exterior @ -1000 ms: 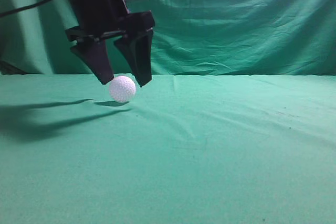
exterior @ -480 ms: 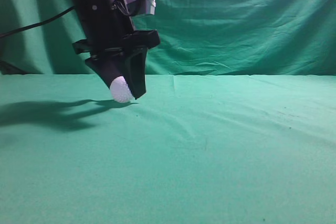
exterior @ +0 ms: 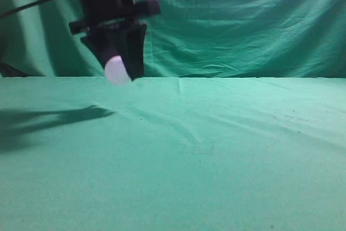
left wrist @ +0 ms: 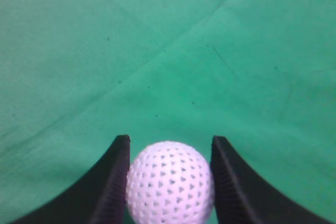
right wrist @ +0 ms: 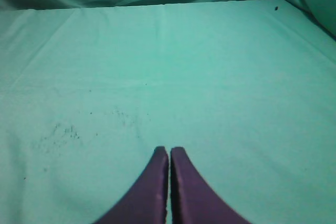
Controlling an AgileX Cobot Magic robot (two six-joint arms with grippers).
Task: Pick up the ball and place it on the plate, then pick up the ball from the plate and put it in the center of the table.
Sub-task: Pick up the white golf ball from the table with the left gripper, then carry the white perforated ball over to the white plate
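Observation:
My left gripper is shut on the white dimpled golf ball and holds it above the green-cloth table, at the left of the exterior view. In the left wrist view the ball sits between the two black fingers of the left gripper, touching both. My right gripper is shut and empty, low over bare cloth; it does not show in the exterior view. No plate is in view.
A draped green backdrop curtain hangs behind the table's far edge. The arm's shadow lies on the cloth at the left. A black cable runs off to the left.
My left gripper came down around the ball, shut on it, and has lifted it off the cloth. The shadow has shifted left.

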